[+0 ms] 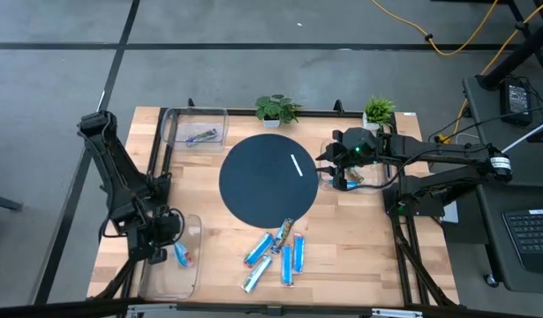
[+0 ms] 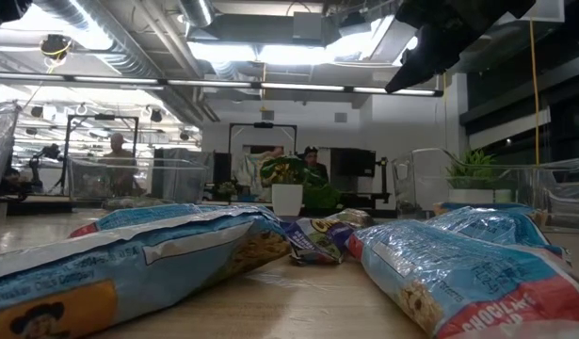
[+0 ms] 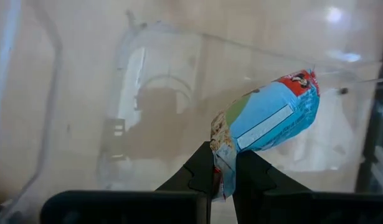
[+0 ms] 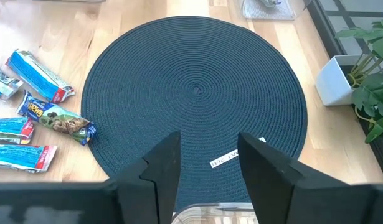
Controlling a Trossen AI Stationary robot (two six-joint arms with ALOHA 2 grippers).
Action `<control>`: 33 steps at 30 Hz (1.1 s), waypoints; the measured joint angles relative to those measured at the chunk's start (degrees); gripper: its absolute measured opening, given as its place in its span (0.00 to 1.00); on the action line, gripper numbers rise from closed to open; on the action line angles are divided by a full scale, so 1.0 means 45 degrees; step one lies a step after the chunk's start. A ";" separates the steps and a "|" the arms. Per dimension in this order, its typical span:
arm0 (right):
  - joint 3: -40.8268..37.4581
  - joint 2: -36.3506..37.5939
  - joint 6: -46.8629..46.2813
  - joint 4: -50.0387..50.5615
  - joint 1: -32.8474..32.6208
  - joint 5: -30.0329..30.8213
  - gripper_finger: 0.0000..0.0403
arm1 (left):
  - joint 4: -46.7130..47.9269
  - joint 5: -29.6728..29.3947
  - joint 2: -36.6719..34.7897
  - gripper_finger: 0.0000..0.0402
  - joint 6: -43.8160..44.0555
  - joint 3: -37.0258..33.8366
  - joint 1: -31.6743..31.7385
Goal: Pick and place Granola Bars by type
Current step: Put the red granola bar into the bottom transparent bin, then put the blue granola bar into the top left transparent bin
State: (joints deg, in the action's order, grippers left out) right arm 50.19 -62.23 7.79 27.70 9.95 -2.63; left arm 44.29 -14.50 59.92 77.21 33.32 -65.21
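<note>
My left gripper (image 3: 223, 177) is shut on a blue foil granola bar (image 3: 272, 115) over the clear bin (image 1: 169, 278) at the table's near left; the high view shows that bar (image 1: 181, 256) inside the bin's outline. Several more granola bars (image 1: 275, 254) lie flat on the wood near the front edge, just off the round dark mat (image 1: 269, 179). One bar (image 1: 202, 136) lies in the far-left clear bin (image 1: 196, 115). My right gripper (image 4: 210, 155) stands open above the mat's right edge, nothing between its fingers. My left gripper pinches the bar's crimped end (image 3: 221, 155) between its two fingers (image 3: 200, 171). The fingers come steeply from above. The bar sticks out beyond the fingertips, tilted, over the bin's floor; whether its free end (image 3: 303, 84) touches the bin I cannot tell.
A thin white strip (image 1: 297, 165) lies on the mat. Two potted plants (image 1: 277, 109) (image 1: 378, 111) stand at the far edge. A third clear bin (image 4: 210, 214) sits under my right gripper. A black frame (image 1: 399, 238) runs along the table's sides.
</note>
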 joint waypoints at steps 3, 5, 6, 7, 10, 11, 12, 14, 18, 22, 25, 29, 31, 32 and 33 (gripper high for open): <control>0.0000 -0.0002 0.0007 0.0005 -0.0003 0.0000 0.40 | -0.0158 -0.0138 0.0027 0.07 0.0043 -0.0040 0.0024; 0.0005 -0.0002 0.0019 0.0005 -0.0003 0.0000 0.40 | -0.0143 -0.0179 0.0024 0.08 0.0049 -0.0040 0.0024; 0.0000 -0.0002 0.0023 0.0005 0.0001 0.0000 0.40 | -0.0140 -0.0174 0.0024 0.09 0.0054 -0.0040 0.0024; 0.0000 -0.0002 0.0037 0.0010 0.0000 0.0000 0.40 | -0.0137 -0.0177 0.0024 0.10 0.0090 -0.0040 0.0024; 0.0000 -0.0002 0.0277 0.0010 -0.0001 0.0000 0.40 | -0.0121 -0.0174 0.0024 0.12 0.0441 -0.0040 0.0024; 0.0000 0.0000 0.0363 0.0006 -0.0002 0.0000 0.40 | -0.0121 -0.0175 0.0024 0.13 0.0594 -0.0040 0.0024; 0.0000 -0.0002 0.0417 0.0007 -0.0001 0.0000 0.40 | -0.0112 -0.0180 0.0024 0.14 0.0744 -0.0040 0.0024; 0.0000 -0.0002 0.0467 0.0007 -0.0001 0.0000 0.40 | -0.0121 -0.0208 0.0024 0.16 0.0950 -0.0040 0.0024; 0.0003 -0.0002 0.0678 0.0007 -0.0001 0.0000 0.40 | -0.0177 -0.0213 0.0019 0.22 0.1064 0.0065 0.0024; 0.0000 -0.0002 0.0709 0.0005 0.0001 0.0000 0.40 | -0.0165 -0.0194 0.0015 0.29 0.1059 0.0433 0.0024; 0.0001 -0.0002 0.0710 0.0005 -0.0002 0.0000 0.40 | 0.0062 0.0040 0.0010 0.33 0.1044 0.0942 0.0024; 0.0000 0.0001 0.0714 0.0005 -0.0001 0.0000 0.40 | 0.0723 0.0146 0.0003 0.35 0.1009 0.2047 0.0024; 0.0004 0.0002 0.0719 -0.0002 -0.0003 0.0000 0.40 | 0.1122 -0.0202 0.0000 0.35 0.0860 0.2672 0.0024; 0.0000 -0.0002 0.0719 -0.0014 -0.0003 0.0000 0.40 | 0.1226 -0.0440 0.0000 0.34 0.0724 0.3012 0.0025; 0.0000 -0.0002 0.0720 -0.0042 0.0001 -0.0001 0.40 | 0.1284 -0.0738 0.0000 0.34 0.0577 0.3351 0.0051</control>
State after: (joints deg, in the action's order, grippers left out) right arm 50.19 -62.24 11.03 27.52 9.95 -2.64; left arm 50.07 -17.82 59.92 79.81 48.41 -64.98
